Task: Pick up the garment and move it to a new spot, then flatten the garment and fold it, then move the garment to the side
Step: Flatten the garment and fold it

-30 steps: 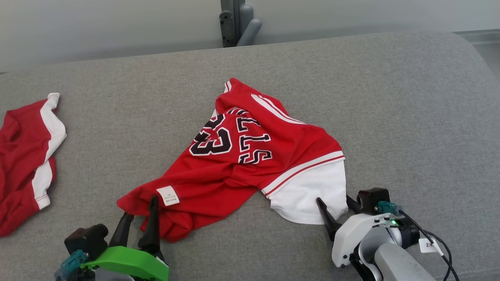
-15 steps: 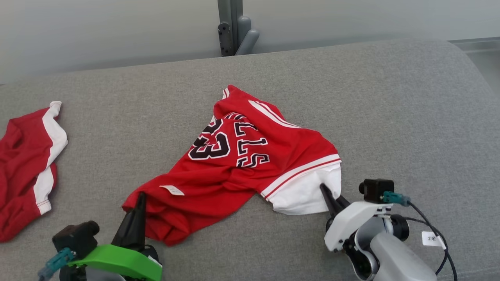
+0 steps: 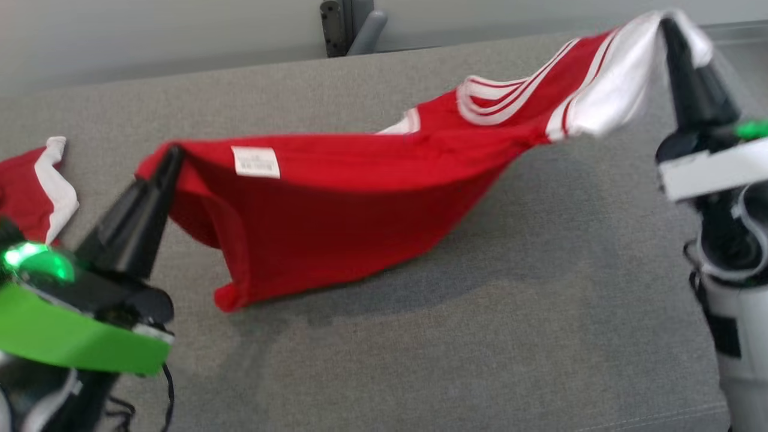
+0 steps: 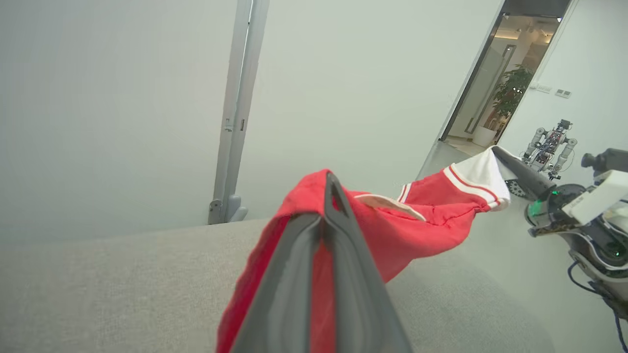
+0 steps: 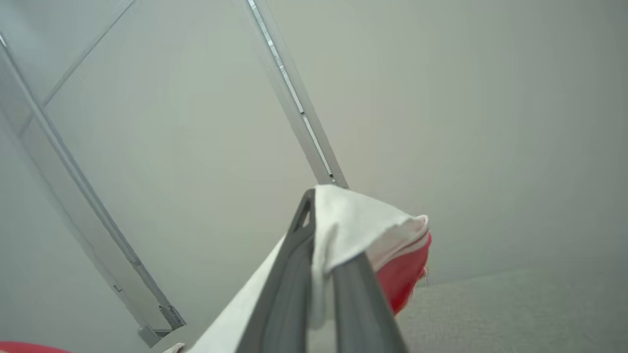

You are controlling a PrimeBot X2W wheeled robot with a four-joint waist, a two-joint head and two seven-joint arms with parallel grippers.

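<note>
The garment [image 3: 354, 204], a red jersey with white trim, hangs stretched in the air above the grey couch [image 3: 420, 336], sagging in the middle. My left gripper [image 3: 171, 157] is shut on its red corner at the left, near a white label [image 3: 256, 162]. My right gripper [image 3: 669, 27] is shut on its white hem at the upper right. In the left wrist view red cloth [image 4: 392, 220] is pinched between the fingers [image 4: 343, 274], and the right gripper [image 4: 512, 164] holds the far end. The right wrist view has white cloth [image 5: 358, 220] clamped between its fingers [image 5: 289, 284].
A second red and white garment [image 3: 36, 192] lies on the couch at the far left. A grey post [image 3: 345, 27] stands behind the couch against the pale wall. An open doorway with a plant [image 4: 510, 93] lies beyond in the left wrist view.
Both grippers closed on the jersey's edges and lifted it off the couch, spreading it between them. The head camera has also shifted.
</note>
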